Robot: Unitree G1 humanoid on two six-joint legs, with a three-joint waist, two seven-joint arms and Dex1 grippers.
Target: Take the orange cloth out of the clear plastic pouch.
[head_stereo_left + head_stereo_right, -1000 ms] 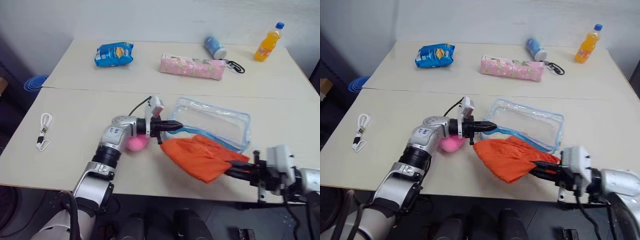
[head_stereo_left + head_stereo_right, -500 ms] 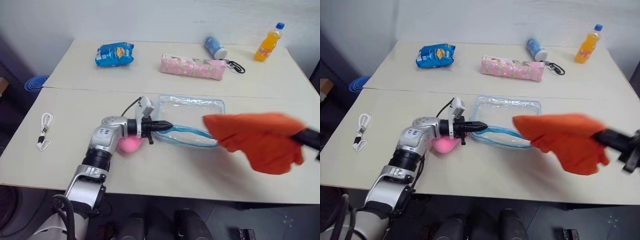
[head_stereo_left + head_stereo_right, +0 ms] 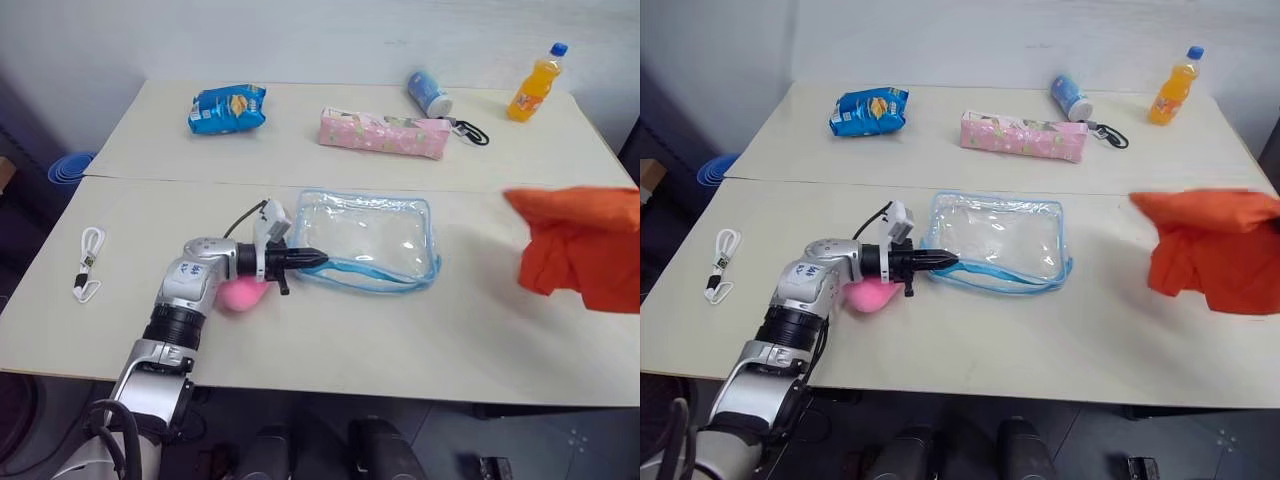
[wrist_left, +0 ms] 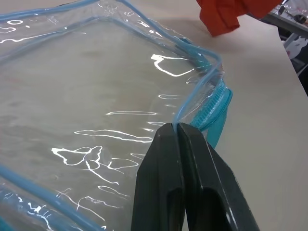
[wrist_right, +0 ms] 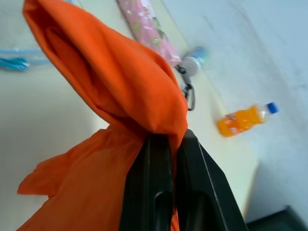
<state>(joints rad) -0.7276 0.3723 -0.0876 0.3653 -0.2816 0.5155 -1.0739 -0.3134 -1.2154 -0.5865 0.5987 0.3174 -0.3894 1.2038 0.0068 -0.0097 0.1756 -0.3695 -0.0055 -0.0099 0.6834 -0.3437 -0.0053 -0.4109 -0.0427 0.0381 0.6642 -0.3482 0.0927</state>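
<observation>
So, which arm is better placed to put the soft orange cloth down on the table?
Right. The right gripper is shut on the orange cloth, hanging free of the clear plastic pouch. The left gripper is shut on the pouch's blue edge.

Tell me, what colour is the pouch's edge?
Light blue trim on the clear pouch, best in the left wrist view.

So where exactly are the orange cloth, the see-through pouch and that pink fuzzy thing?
orange cloth (image 3: 585, 250): left eye view, middle of the hanging fabric.
clear plastic pouch (image 3: 1000, 240): right eye view, its transparent flat face.
pink plush toy (image 3: 868, 295): right eye view, the part visible below the left arm.
</observation>
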